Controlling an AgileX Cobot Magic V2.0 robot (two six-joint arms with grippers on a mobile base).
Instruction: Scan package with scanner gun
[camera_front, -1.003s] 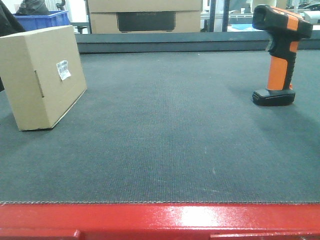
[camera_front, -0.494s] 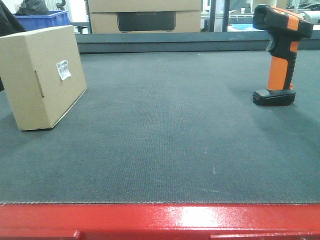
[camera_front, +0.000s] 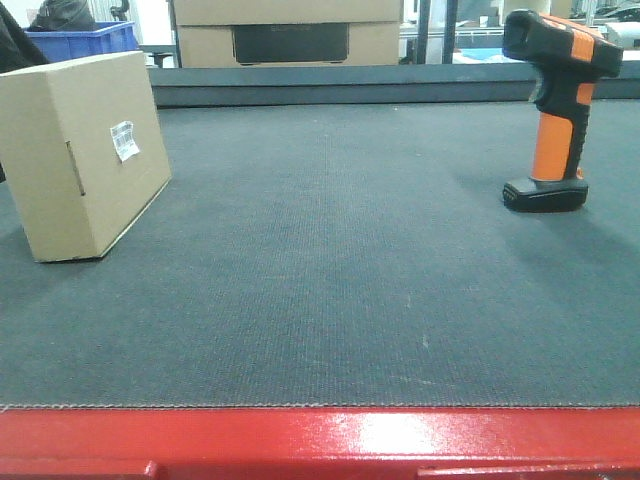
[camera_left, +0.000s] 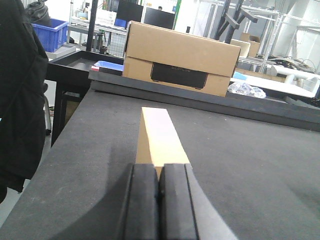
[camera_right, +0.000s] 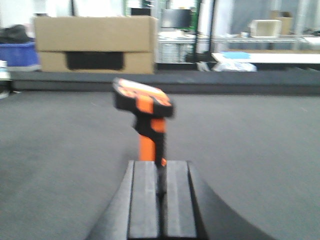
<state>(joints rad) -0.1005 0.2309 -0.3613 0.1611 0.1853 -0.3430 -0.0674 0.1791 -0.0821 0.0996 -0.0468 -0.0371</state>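
Observation:
A tan cardboard package (camera_front: 85, 155) with a small white label (camera_front: 124, 140) stands on the dark mat at the far left. An orange and black scanner gun (camera_front: 555, 110) stands upright on its base at the far right. Neither gripper shows in the front view. In the left wrist view my left gripper (camera_left: 160, 167) is shut and empty, just in front of the package. In the right wrist view, which is blurred, my right gripper (camera_right: 160, 165) is shut and empty, pointing at the scanner gun (camera_right: 145, 117) a short way ahead.
A raised dark ledge (camera_front: 350, 85) runs along the back of the mat, with a large cardboard box (camera_front: 290, 30) behind it and a blue crate (camera_front: 85, 38) at the back left. A red table edge (camera_front: 320, 440) runs along the front. A dark-clothed figure (camera_left: 20, 100) stands at the left.
The package and scanner gun sit a few pixels further left in the front view, as if the camera shifted slightly. Nothing was grasped or moved on the mat.

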